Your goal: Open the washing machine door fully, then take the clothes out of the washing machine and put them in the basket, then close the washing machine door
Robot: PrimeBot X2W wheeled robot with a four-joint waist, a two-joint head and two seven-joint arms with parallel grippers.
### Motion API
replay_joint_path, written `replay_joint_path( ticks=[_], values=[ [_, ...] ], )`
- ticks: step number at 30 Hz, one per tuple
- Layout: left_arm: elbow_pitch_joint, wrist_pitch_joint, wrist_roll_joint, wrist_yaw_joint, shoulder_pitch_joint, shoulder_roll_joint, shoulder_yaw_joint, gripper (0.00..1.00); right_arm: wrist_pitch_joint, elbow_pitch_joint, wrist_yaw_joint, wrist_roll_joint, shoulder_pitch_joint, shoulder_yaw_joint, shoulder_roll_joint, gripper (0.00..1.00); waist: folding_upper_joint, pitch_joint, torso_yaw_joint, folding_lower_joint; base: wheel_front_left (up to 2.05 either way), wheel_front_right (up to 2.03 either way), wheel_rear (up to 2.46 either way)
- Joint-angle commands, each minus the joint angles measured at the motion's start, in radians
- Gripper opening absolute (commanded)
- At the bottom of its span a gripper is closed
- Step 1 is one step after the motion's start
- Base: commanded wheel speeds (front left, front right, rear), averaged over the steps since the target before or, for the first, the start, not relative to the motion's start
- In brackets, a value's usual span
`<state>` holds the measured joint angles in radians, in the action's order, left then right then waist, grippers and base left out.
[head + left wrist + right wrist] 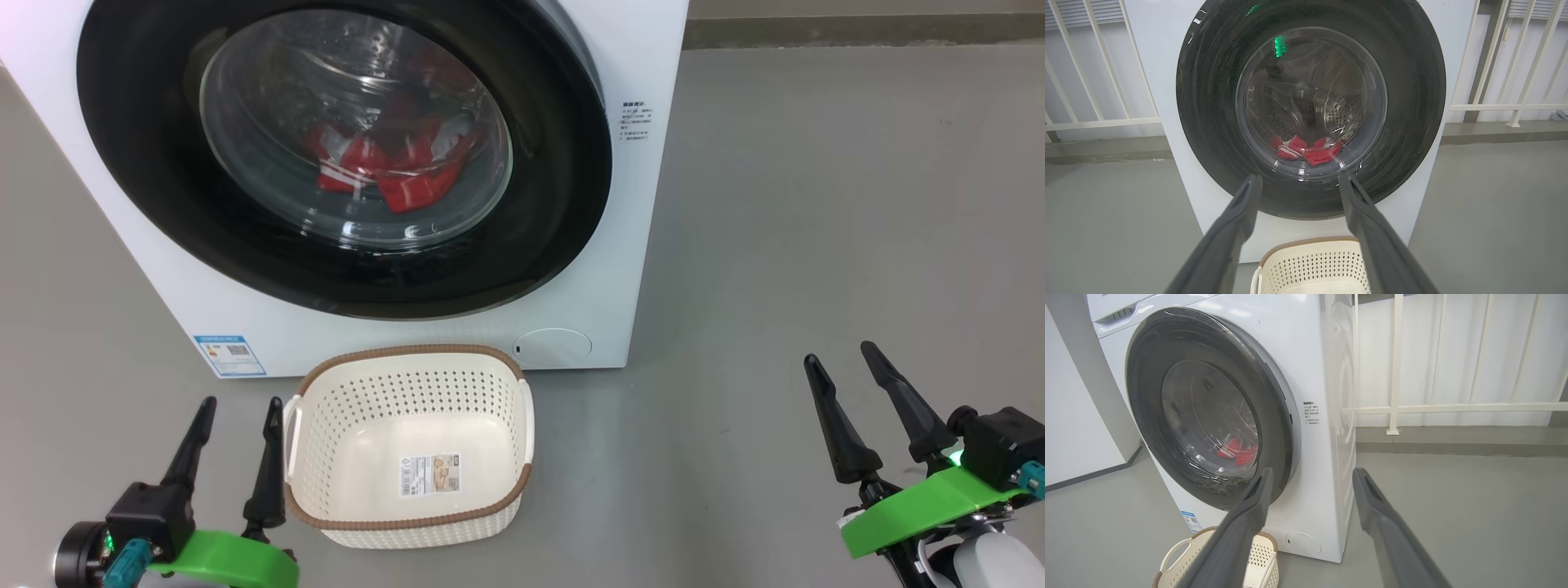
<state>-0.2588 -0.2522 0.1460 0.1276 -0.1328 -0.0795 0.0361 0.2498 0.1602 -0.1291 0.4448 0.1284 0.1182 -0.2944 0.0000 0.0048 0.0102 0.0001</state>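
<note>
Door state: the washing machine door (147, 163) sits shut and flush against the washing machine (620, 245); opening is not yet begun.
Clothes location: the red clothes (392, 167) lie low in the drum, seen through the door glass.
Basket location: the basket (408, 392) stands on the floor (775, 204) just before the machine, below the door, with nothing in it but its paper label.
Left claw: released, jaws spread, holding nothing (242, 402); it hovers just beside the basket's left handle, fingers aimed at the door.
Right claw: released, jaws spread, holding nothing (838, 351); it hovers well apart from the machine, off its right corner.
Governing relation: the door lies ahead of and above both claws. The door's right edge (1289, 416) stands proud with a grey lip in the right wrist view (no handle can be made out), so that is judged the opening side.
Nearer arm: the right claw, judged better placed for that edge.
Door axis: round, face upright; the pull should run toward the robot.
Risk: the swinging door may pass over the basket.
</note>
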Motion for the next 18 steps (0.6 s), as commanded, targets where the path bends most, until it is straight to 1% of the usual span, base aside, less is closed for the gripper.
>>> replay_joint_path(
  ticks=[1,18],
  values=[
    [0.029,-0.010,-0.004,0.003,-0.042,-0.024,-0.029,1.00,0.012,-0.018,-0.002,-0.003,0.028,0.017,-0.020,1.00,0.0000,0.000,0.000,0.0000,0.00,0.00,0.00],
    [0.029,-0.010,-0.004,0.003,-0.042,-0.021,-0.029,1.00,0.012,0.009,-0.002,0.005,0.035,0.013,-0.022,1.00,0.0000,-0.001,0.005,0.0000,0.00,0.00,0.00]
  ],
)
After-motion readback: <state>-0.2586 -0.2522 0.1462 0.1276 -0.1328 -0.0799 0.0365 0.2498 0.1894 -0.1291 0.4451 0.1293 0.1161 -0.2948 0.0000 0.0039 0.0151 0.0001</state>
